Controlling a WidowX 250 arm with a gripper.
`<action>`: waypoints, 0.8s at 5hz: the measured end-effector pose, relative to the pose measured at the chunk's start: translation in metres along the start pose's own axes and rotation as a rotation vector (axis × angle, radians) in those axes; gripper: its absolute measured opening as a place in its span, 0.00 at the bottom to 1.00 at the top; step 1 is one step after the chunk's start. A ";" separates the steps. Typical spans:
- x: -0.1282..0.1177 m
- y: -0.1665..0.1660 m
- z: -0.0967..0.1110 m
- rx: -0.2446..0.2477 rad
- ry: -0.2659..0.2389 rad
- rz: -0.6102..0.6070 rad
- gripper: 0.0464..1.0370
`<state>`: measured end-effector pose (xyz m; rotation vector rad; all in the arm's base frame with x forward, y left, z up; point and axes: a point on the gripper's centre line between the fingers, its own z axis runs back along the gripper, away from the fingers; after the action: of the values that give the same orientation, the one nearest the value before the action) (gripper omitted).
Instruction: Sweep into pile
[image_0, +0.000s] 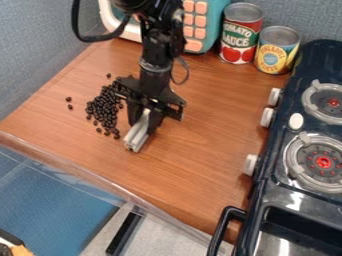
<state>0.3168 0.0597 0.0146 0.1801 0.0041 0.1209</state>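
Observation:
The black gripper (145, 121) hangs low over the left half of the wooden counter, its two fingers closed around a grey-white bar (136, 137). The bar sticks out from between the fingers toward the front edge of the counter, low at the wood; I cannot tell if it touches. Just left of the gripper lies a pile of small dark beans (103, 107), spread in a loose patch. A few beans lie apart from it, farther left and behind. Part of the patch's right side is hidden by the gripper.
The wooden counter (200, 150) has a clear raised edging along its front. A teal and white toy microwave (195, 25), a tomato sauce can (240, 34) and a pineapple can (276, 50) stand at the back. A dark toy stove (267, 187) with knobs and burners borders the right.

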 end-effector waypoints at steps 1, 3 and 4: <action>0.003 0.023 -0.003 0.019 0.009 0.029 0.34; 0.005 0.044 -0.006 0.077 0.019 0.019 0.34; 0.002 0.055 -0.007 0.099 0.034 0.035 0.34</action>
<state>0.3122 0.1150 0.0179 0.2772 0.0408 0.1585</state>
